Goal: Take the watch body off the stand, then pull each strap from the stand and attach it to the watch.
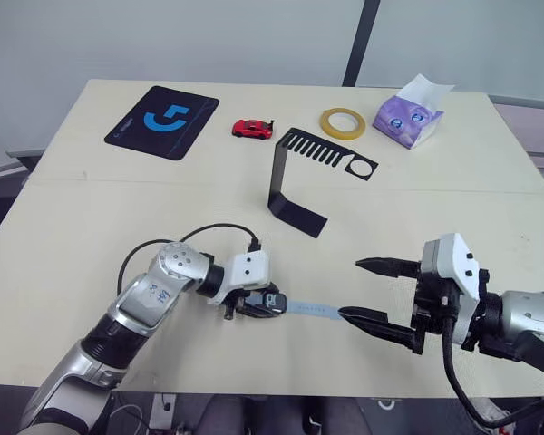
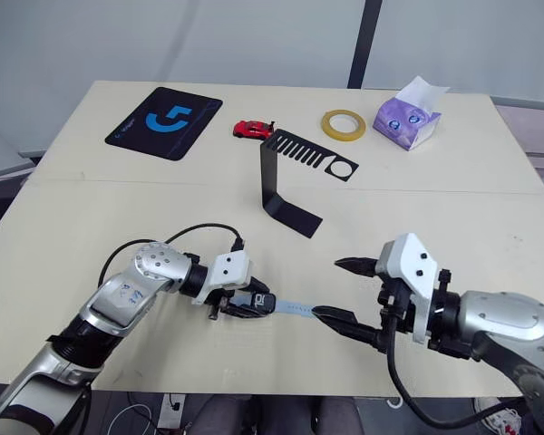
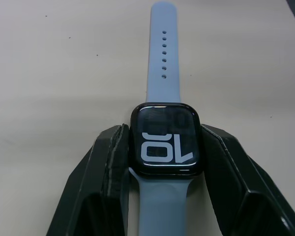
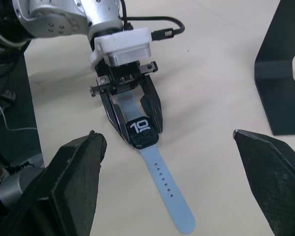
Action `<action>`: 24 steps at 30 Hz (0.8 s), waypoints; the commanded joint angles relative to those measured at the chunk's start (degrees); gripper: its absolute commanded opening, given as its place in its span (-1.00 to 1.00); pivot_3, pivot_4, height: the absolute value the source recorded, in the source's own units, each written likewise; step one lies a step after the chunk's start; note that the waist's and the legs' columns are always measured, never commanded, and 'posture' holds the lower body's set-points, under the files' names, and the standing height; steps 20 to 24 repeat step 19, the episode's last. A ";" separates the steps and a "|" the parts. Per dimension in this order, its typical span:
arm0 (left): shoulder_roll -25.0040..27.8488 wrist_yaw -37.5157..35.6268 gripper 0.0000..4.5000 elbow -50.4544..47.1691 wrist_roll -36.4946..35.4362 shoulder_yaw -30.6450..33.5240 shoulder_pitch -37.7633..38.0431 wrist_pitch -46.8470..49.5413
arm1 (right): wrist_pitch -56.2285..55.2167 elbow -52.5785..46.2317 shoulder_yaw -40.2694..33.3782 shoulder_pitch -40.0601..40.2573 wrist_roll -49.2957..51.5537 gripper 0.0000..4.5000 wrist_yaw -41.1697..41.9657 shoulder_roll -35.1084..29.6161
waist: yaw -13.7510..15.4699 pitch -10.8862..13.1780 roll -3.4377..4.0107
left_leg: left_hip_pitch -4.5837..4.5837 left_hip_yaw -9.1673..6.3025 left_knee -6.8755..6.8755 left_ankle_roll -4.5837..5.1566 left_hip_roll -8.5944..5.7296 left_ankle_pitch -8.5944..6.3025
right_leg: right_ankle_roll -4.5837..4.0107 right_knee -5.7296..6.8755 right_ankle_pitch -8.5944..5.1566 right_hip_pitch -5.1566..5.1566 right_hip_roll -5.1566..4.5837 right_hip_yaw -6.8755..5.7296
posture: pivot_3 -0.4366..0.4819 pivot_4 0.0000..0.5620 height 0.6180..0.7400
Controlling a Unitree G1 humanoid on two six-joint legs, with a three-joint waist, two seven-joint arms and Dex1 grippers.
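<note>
Head views: The left gripper (image 1: 258, 306) lies low over the near part of the table (image 1: 91, 208), its fingers closed on the sides of the watch body (image 1: 272, 302). A strap (image 1: 313, 310) runs from the case to the right along the table surface; its free end lies just beside the lower finger of the right gripper (image 1: 374, 294). The right gripper's jaws are spread wide and hold nothing. The stand (image 1: 299, 177) is upright near the table centre, well apart from both grippers, with no strap on its comb top. Beyond it lie a red toy car (image 1: 252, 129), a roll of tape (image 1: 343, 122), a tissue pack (image 1: 408, 116) and a mouse pad (image 1: 161, 120).

Left wrist view: The watch body (image 3: 165, 139) sits clamped between the two fingers (image 3: 105, 167). One strap (image 3: 163, 64) extends away from the case; a second strap (image 3: 160, 206) runs back between the fingers.

Right wrist view: Both wide-set fingers (image 4: 73, 177) frame the watch body (image 4: 141, 132) and the perforated strap (image 4: 167, 189) lying flat on the table.
</note>
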 commanded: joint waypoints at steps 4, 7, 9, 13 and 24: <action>6.27 -4.86 0.98 -7.85 -12.44 11.67 1.93 10.53 | -4.42 2.36 -2.72 3.30 -3.71 1.00 5.93 -3.11 | -0.21 0.00 0.00 | 0.01 -0.02 -0.01 0.00 0.09 0.00 | -0.04 0.01 -0.02 -0.01 0.05 -0.02 | -0.05 -0.47 0.97; 14.56 -13.14 0.98 -7.48 -19.94 21.29 2.69 10.15 | -4.64 4.08 -7.46 5.21 -2.84 1.00 9.59 -4.74 | -0.43 0.00 0.01 | 0.01 -0.02 -0.02 -0.01 0.13 0.00 | -0.06 0.00 -0.03 -0.01 0.04 -0.03 | -0.05 -0.47 0.97; 18.85 -16.38 0.98 -6.49 -22.17 24.60 3.54 9.24 | -4.83 5.19 -10.68 6.94 -2.41 1.00 12.36 -5.66 | -0.40 0.00 0.01 | 0.02 0.00 -0.05 -0.02 0.16 -0.01 | -0.09 -0.01 -0.05 -0.03 0.05 -0.05 | -0.05 -0.47 0.97; 29.33 -23.58 0.98 -0.28 -23.20 33.02 7.03 5.72 | -3.92 7.84 -19.91 11.31 -2.52 1.00 20.11 -9.04 | -0.06 0.01 0.02 | 0.05 0.01 -0.07 -0.02 0.08 -0.01 | -0.08 -0.05 -0.05 0.00 0.02 -0.08 | -0.05 -0.47 0.97; 37.43 -27.92 0.98 2.02 -23.27 39.76 15.42 0.47 | -2.90 10.94 -28.10 15.37 -2.74 1.00 28.24 -11.64 | -0.15 0.01 0.01 | 0.08 0.01 -0.12 -0.02 0.10 -0.05 | -0.08 -0.08 -0.04 0.02 0.00 -0.04 | -0.05 -0.47 0.97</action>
